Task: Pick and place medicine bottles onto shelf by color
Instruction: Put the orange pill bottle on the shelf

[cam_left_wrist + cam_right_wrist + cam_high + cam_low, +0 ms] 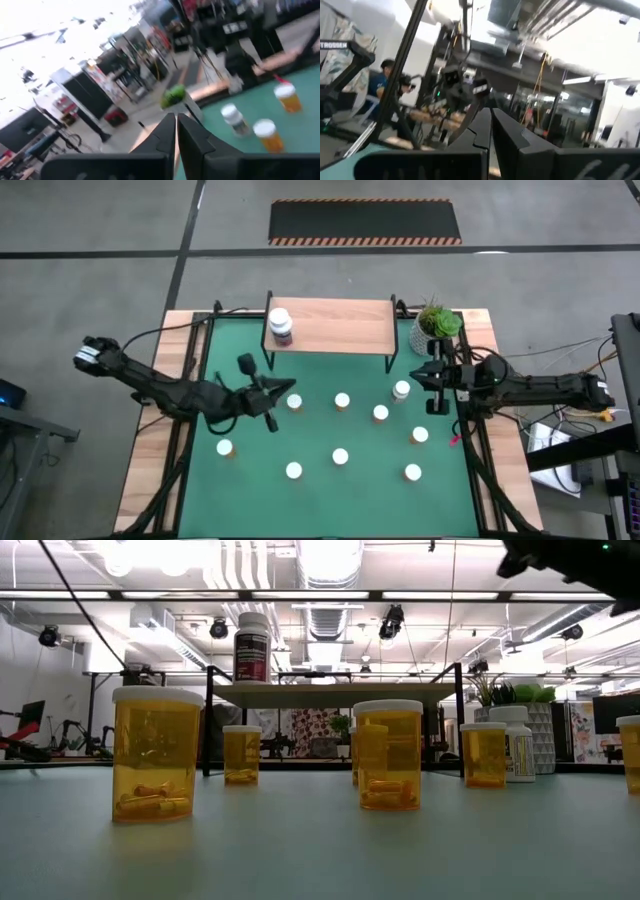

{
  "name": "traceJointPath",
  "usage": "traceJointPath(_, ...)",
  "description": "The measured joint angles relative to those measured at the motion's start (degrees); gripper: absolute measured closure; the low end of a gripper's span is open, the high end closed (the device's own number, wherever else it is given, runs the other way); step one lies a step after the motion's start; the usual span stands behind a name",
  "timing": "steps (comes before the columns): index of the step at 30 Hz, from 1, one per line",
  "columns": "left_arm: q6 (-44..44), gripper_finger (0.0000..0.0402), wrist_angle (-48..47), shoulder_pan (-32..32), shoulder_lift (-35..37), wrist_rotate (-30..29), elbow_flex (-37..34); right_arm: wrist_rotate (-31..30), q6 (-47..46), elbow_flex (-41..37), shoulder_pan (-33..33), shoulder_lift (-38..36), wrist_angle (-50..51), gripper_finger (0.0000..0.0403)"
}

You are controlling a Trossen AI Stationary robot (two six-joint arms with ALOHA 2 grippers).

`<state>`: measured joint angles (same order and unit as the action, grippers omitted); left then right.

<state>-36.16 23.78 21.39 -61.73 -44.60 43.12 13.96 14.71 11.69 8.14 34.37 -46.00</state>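
Shelf (330, 328) stands at the far edge of the green mat (240, 470). One larger white-and-dark bottle (281, 326) sits upright on the shelf's left end. Nine white-capped bottles (340, 456) are scattered upright on the mat, well apart. Left gripper (268, 417) hangs over the mat near the left-hand bottles, jaws closed, empty. Right gripper (436, 406) hovers beside the plant pot (432, 330), jaws closed, empty.

shelf (335, 330): holds large bottle (281, 326) upright | orange bottles (340, 456): upright, scattered on mat
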Motion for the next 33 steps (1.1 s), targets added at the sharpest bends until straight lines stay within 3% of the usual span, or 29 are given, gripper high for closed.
traceJointPath(6, -3.7, 0.0400, 8.0, 0.0, 5.1, 0.3, -6.8, 0.0, -1.4, 5.5, 0.0, 6.5, 7.2, 0.0394)
traceJointPath(16, -3.6, 0.0400, 8.6, 0.0, 8.8, 0.6, -11.5, 0.1, -4.5, 11.6, -2.0, 17.7, 10.6, 0.0394)
traceJointPath(28, -4.7, 0.0400, 8.7, 0.1, 8.4, 0.6, -11.3, -0.5, -4.2, 18.5, -7.5, 26.2, 12.6, 0.0394)
traceJointPath(33, -3.3, 0.0400, 8.7, 0.1, 8.3, 0.6, -11.3, -0.5, -5.9, 23.1, -8.7, 28.5, 21.7, 0.0394)
